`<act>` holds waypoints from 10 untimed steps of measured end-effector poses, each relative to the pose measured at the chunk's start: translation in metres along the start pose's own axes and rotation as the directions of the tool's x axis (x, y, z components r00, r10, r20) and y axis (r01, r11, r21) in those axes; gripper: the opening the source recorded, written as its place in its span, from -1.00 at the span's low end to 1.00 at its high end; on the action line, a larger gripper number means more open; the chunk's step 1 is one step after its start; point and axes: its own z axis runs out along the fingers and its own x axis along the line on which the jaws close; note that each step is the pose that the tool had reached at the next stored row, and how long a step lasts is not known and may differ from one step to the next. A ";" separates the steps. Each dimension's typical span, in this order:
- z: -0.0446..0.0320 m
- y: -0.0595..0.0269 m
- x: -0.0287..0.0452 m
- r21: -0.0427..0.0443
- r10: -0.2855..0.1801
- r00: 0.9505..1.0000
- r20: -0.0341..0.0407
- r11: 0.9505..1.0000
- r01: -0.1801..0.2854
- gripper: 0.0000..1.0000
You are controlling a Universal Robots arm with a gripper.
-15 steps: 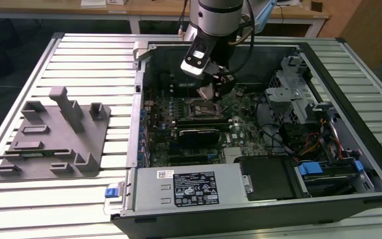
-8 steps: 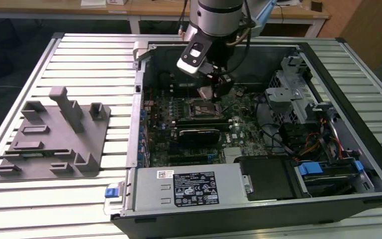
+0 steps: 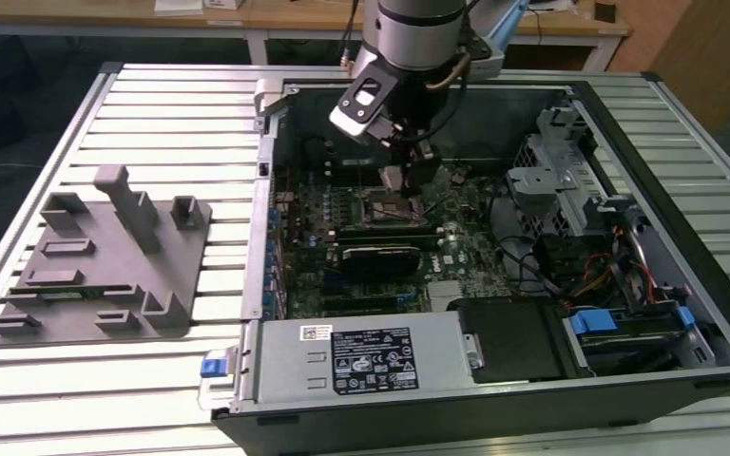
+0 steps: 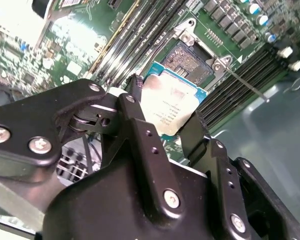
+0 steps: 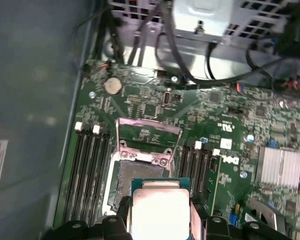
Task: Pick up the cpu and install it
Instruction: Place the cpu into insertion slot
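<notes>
Gripper point(image 4: 165, 114) clamped on cpu point(image 4: 174, 102) by its edges. Arm point(image 3: 418, 38) points down from exterior view's upper centre, cpu near open socket point(image 4: 192, 59).

**Soft light above, shade and glare inside the case**

Even room light is falling from overhead onto the slatted table point(image 3: 149, 114), leaving only faint shadows beside the grey fixture tray point(image 3: 99, 275). The open computer case point(image 3: 517, 123) is sitting in its own shade, its walls darkening the motherboard point(image 3: 467, 256). In the second wrist view my gripper point(image 4: 165, 107) is showing as a near-black mass, while the cpu point(image 4: 175, 100) I am holding is glaring pale, its print washing out, and one corner of the board is burning out to white. In the first wrist view the cpu's metal top is shining brightly, and the case wall beside it is lying dim and grey
</notes>
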 end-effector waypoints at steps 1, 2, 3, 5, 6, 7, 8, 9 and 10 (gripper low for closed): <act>0.0002 0.0000 0.0000 0.000 0.018 1.000 0.001 1.000 -0.018 0.08; 0.0005 0.0000 0.0000 0.000 0.034 0.999 0.002 0.999 -0.034 0.08; 0.0009 0.0000 0.0001 0.000 0.045 0.999 0.003 0.999 -0.045 0.08; 0.0022 -0.0001 0.0008 0.000 0.057 0.998 0.003 0.998 -0.057 0.08; 0.0033 0.0000 0.0014 0.000 0.059 0.998 0.003 0.998 -0.059 0.08; 0.0044 0.0000 0.0020 0.000 0.060 0.998 0.003 0.998 -0.060 0.08; 0.0056 0.0000 0.0025 0.000 0.061 0.998 0.003 0.998 -0.061 0.08; 0.0069 0.0000 0.0028 0.000 0.061 0.998 0.003 0.998 -0.061 0.08; 0.0083 0.0000 0.0030 0.000 0.061 0.998 0.003 0.998 -0.061 0.08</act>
